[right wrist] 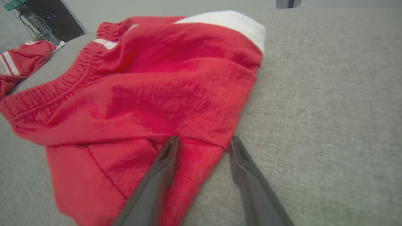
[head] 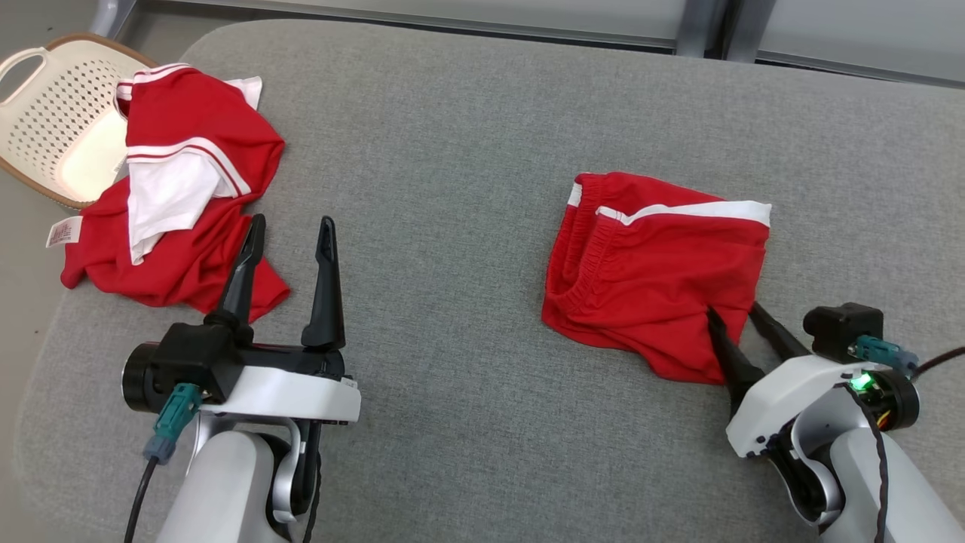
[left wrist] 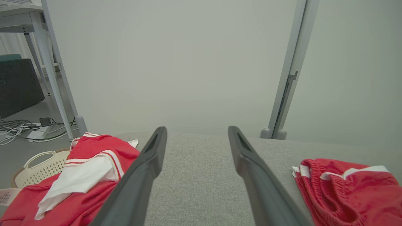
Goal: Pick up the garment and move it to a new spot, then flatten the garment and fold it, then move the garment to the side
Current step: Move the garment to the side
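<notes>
Head view, lower left: the left gripper (head: 292, 220) holds its dark fingers wide apart over the grey fabric cushion (head: 452, 226). Lower right, the right gripper (head: 731, 309) has its tips at the red, white-trimmed elastic-waist shorts (head: 648, 256), right of centre. Left wrist view: crumpled red-and-white shirt (left wrist: 94, 150), lower left. Right wrist view: fingers apart, straddling the shorts' hem.

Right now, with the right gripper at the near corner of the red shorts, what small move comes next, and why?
Probably close the right gripper: its fingers stand apart astride the near corner of the red shorts, with cloth between them that is not yet pinched.
</notes>
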Motion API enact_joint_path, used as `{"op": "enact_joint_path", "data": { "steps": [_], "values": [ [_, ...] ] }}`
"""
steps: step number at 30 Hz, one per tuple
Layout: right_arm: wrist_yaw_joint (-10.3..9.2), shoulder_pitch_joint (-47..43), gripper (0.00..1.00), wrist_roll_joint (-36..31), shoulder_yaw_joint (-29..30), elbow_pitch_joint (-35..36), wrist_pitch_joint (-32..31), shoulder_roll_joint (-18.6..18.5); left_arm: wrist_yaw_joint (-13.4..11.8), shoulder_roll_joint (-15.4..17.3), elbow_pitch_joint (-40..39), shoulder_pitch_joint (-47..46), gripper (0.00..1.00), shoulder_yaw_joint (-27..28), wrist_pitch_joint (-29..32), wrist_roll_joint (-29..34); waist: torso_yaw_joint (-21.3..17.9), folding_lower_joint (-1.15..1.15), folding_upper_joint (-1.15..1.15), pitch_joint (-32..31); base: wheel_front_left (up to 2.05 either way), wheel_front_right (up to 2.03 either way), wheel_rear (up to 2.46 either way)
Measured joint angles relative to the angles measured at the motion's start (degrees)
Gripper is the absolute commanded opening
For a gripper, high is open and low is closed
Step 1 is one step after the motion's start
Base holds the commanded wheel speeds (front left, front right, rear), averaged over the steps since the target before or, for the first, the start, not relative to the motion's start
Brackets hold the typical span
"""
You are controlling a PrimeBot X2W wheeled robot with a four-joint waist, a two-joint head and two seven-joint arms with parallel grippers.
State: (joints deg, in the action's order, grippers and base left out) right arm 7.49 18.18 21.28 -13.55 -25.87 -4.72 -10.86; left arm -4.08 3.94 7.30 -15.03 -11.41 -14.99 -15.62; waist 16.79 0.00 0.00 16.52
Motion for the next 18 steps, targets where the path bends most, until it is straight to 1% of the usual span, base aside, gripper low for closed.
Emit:
{"op": "enact_joint_path", "data": {
  "steps": [1, 5, 11, 13, 14, 18],
  "values": [
    [0.01, 0.5, 0.00, 0.4, -0.5, -0.5, -0.1, -0.1, 0.0, -0.1, -0.2, 0.0, 1.00, 0.3, 0.0, 0.2, -0.2, 0.00, 0.00, 0.0, 0.00, 0.00, 0.00],
    [0.08, 1.4, 0.00, 1.3, -2.4, -1.2, 0.1, -1.0, 0.1, -0.4, -0.4, 0.0, 1.00, 1.3, 0.0, 0.6, -1.1, 0.00, 0.00, 0.1, 0.00, 0.00, 0.00],
    [0.09, 1.7, 0.00, -0.1, -4.1, -0.4, 2.1, -2.7, 0.8, 0.2, -1.0, 0.4, 1.00, 1.8, 0.0, 2.5, -3.9, 0.00, 0.00, 0.0, 0.00, 0.00, 0.00],
    [0.08, 1.4, 0.00, -0.5, -4.3, 0.3, 2.6, -3.2, 0.9, 0.9, -1.2, 0.5, 1.00, 1.5, 0.0, 3.5, -5.4, 0.00, 0.00, 0.0, 0.00, 0.00, 0.00],
    [0.07, 0.7, 0.00, -0.7, -4.7, 0.9, 2.7, -3.6, 1.0, 1.3, -1.5, 0.6, 1.00, 1.3, 0.0, 3.8, -7.1, 0.00, 0.00, 0.1, 0.00, 0.00, 0.00],
    [0.07, -0.3, 0.00, -1.3, -5.1, 2.6, 3.1, -4.4, 1.3, 2.7, -2.9, 0.5, 1.00, 0.6, 0.8, 4.8, -11.3, 0.00, 0.00, 0.3, 0.00, 0.00, 0.00]
  ]
}}
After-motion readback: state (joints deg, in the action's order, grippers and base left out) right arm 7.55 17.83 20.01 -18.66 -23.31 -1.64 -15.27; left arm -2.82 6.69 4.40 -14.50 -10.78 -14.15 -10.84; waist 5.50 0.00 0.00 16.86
